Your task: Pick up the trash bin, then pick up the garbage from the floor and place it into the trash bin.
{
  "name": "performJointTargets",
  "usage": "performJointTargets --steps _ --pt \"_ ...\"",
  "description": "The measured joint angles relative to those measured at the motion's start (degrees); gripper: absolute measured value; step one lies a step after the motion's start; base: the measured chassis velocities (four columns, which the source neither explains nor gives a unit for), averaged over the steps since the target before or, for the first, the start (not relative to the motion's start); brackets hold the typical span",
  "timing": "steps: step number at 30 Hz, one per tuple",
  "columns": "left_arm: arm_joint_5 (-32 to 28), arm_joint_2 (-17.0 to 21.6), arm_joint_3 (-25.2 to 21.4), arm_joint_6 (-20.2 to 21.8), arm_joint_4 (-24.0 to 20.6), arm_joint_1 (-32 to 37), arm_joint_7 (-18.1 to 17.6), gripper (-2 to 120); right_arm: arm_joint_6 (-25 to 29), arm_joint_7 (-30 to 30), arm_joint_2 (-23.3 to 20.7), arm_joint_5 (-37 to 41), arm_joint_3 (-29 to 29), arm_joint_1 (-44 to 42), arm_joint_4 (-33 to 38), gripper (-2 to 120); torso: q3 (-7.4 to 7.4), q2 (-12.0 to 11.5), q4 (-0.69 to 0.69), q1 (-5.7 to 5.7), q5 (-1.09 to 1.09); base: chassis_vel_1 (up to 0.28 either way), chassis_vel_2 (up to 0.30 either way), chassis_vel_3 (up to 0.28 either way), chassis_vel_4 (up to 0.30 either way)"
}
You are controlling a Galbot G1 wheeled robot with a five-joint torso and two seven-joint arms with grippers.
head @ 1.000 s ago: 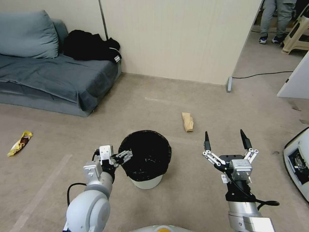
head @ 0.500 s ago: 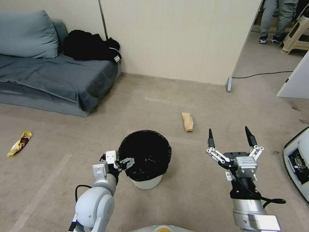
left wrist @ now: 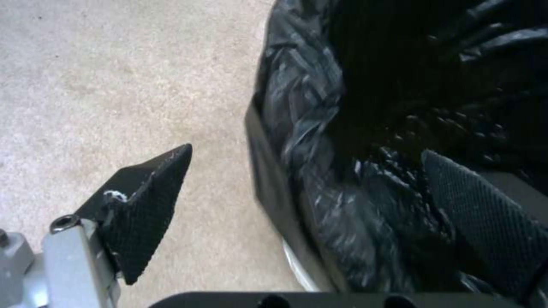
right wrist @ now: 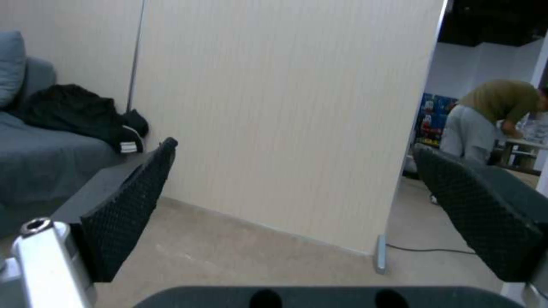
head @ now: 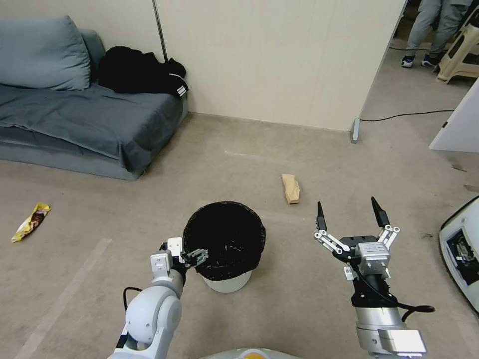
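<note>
The bin [head: 224, 247] stands upright on the floor [head: 299, 309] in front of the robot, its black liner [left wrist: 320, 128] folded over the rim and the white wall showing below. The left hand [head: 195, 255] is at the bin's near-left rim with its fingers spread apart; in the left wrist view one finger [left wrist: 150, 201] hangs outside the bin over the carpet and the other finger [left wrist: 485, 218] sits inside against the liner, so the rim lies between them, not yet clamped. The right hand [head: 349, 218] is raised to the right of the bin, well apart from it, fingers wide open and holding nothing, tips pointing away from the robot. A brown paper bag [head: 291, 188] lies on the floor beyond the bin, a little to its right. A yellow wrapper [head: 31, 221] lies far to the bin's left, near the front of the sofa [head: 75, 119]. A black garment [head: 139, 72] is heaped on the sofa by the wall [head: 279, 60] behind the bin.
</note>
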Motion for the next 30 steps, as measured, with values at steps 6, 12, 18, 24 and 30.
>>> performJointTargets --steps 6,12,18,24,30 --pt "-0.03 0.04 -0.08 -0.68 2.84 -2.08 -0.98 97 0.34 -0.05 0.0 0.31 0.36 0.12 -0.87 100 -0.01 0.01 0.0 0.0 0.04 0.0 0.0 0.0 0.0" --pt "0.15 -0.38 -0.07 -1.69 6.29 -3.88 -1.57 91 0.92 -0.1 -0.01 0.15 0.44 0.04 -2.05 100 -0.01 0.01 0.07 0.0 0.05 0.0 0.0 0.0 0.0" --pt "0.29 -0.91 0.38 -1.99 5.73 -3.4 -1.87 78 0.97 -0.06 0.0 -0.01 0.44 0.06 -2.19 100 -0.01 0.01 0.01 -0.01 0.01 0.0 0.0 0.0 0.0" --pt "0.99 -1.76 0.5 -1.87 4.47 -1.91 -2.5 60 -0.3 1.08 0.0 -1.37 0.03 0.2 -1.64 100 0.0 0.01 0.0 0.0 0.0 0.0 0.0 0.0 0.0" --pt "1.94 -2.23 0.59 -1.7 3.8 -0.97 -2.65 43 -0.36 2.1 0.0 -2.67 0.4 0.52 -1.08 100 0.0 0.01 0.0 0.0 0.0 0.0 0.0 0.0 0.0"
